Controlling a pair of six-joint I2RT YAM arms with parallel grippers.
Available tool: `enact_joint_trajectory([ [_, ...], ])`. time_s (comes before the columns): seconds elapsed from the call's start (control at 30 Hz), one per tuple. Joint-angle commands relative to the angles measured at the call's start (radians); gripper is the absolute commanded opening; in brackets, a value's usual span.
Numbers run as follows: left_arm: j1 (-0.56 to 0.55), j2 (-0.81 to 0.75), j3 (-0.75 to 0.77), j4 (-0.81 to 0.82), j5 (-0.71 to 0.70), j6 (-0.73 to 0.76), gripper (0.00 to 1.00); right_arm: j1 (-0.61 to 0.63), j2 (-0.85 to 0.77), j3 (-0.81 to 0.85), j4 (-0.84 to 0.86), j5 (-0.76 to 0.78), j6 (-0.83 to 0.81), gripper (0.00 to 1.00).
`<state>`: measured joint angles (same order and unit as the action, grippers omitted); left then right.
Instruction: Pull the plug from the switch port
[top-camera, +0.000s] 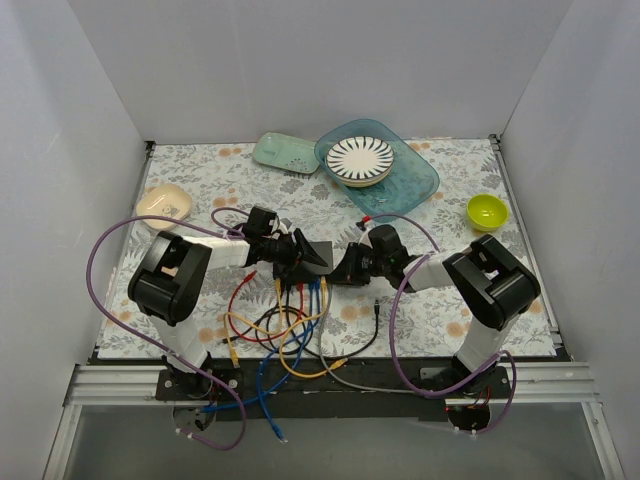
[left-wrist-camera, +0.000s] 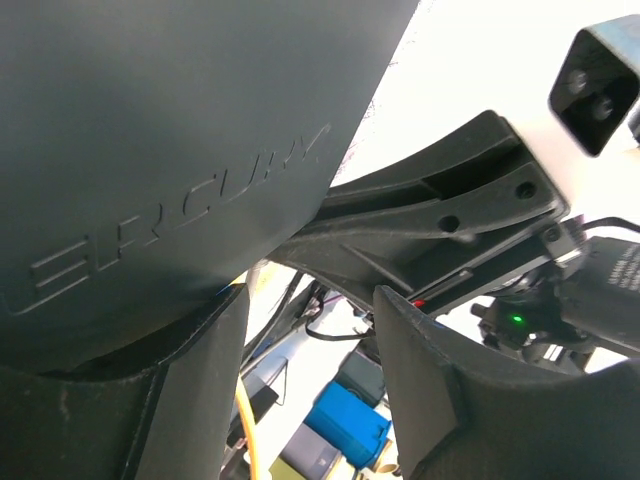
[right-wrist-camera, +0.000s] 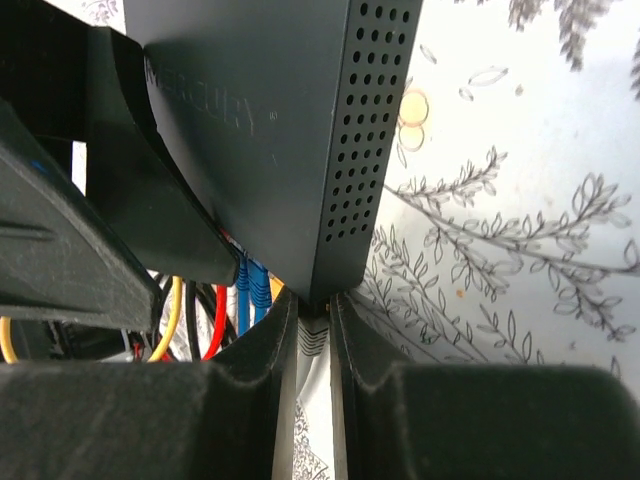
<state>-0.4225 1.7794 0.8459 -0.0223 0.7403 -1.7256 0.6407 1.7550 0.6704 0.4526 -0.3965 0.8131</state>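
Starting at the near edge, we are seeing a tangle of cables (top-camera: 285, 345) in blue, yellow, red, black and grey. They are fanning out over the floral tablecloth (top-camera: 440, 300) toward the arm bases, and some blue ends are hanging past the rail.

Further in, at the middle of the table, the switch (right-wrist-camera: 270, 120) is sitting tilted up between the two grippers. The right gripper (right-wrist-camera: 313, 335) is pinching the grey cable's plug at the switch's lower corner. Its fingers are standing almost together with only a thin slit between them, and the vented side is rising above that slit. The left gripper (left-wrist-camera: 310, 360) is spread wide. One finger (left-wrist-camera: 190, 400) is lying against the lettered face of the switch, and we are seeing nothing clamped between the pair. Through that gap a blue box (left-wrist-camera: 350, 420) and a yellow cable (left-wrist-camera: 245, 440) are showing; whether the plug is sitting in a port, we cannot tell.

Beyond the grippers, a peach bowl (top-camera: 165, 203) is resting at the left and a lime bowl (top-camera: 487, 211) at the right, well apart. Farthest back, a teal tray (top-camera: 420, 180) is carrying a stack of striped plates (top-camera: 360, 160) in its left half. A pale green dish (top-camera: 285, 152) is lying just beside the tray.
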Motion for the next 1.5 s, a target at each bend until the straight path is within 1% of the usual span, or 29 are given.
enact_joint_trajectory([
  [0.0, 0.011, 0.020, -0.031, -0.013, -0.200, 0.018, 0.53, 0.030, -0.008, -0.101, -0.100, -0.153, 0.000, 0.01],
  [0.3, 0.010, 0.023, -0.044, -0.005, -0.229, 0.020, 0.53, 0.030, -0.042, -0.134, -0.112, -0.150, 0.024, 0.01],
  [0.5, -0.018, 0.011, -0.002, -0.074, -0.232, 0.063, 0.52, 0.030, -0.008, -0.097, -0.107, -0.140, 0.032, 0.01],
  [0.6, -0.051, -0.021, 0.024, -0.143, -0.315, 0.096, 0.52, 0.030, -0.002, -0.077, -0.118, -0.130, 0.028, 0.01],
  [0.63, -0.059, -0.029, 0.030, -0.180, -0.391, 0.101, 0.52, 0.030, 0.001, -0.074, -0.118, -0.127, 0.028, 0.01],
  [0.73, -0.094, -0.031, 0.058, -0.244, -0.510, 0.104, 0.52, 0.028, 0.001, -0.060, -0.130, -0.117, 0.029, 0.01],
  [0.77, -0.114, -0.019, 0.067, -0.260, -0.589, 0.107, 0.52, 0.028, 0.001, -0.057, -0.137, -0.114, 0.028, 0.01],
  [0.87, -0.140, 0.012, 0.104, -0.326, -0.711, 0.098, 0.52, 0.030, -0.005, -0.043, -0.163, -0.107, 0.017, 0.01],
  [0.93, -0.142, 0.037, 0.110, -0.349, -0.726, 0.069, 0.52, 0.030, -0.015, -0.034, -0.195, -0.099, -0.002, 0.01],
  [1.0, -0.142, 0.063, 0.116, -0.360, -0.772, 0.043, 0.52, 0.030, -0.025, -0.031, -0.209, -0.094, -0.014, 0.01],
  [1.17, -0.142, 0.112, 0.151, -0.360, -0.757, 0.005, 0.52, 0.033, -0.035, -0.046, -0.238, -0.102, -0.045, 0.01],
  [1.4, -0.139, 0.147, 0.196, -0.352, -0.742, -0.029, 0.52, 0.047, -0.045, -0.104, -0.215, -0.136, -0.054, 0.01],
  [1.47, -0.136, 0.153, 0.199, -0.347, -0.699, -0.040, 0.52, 0.045, -0.045, -0.114, -0.210, -0.146, -0.055, 0.01],
])
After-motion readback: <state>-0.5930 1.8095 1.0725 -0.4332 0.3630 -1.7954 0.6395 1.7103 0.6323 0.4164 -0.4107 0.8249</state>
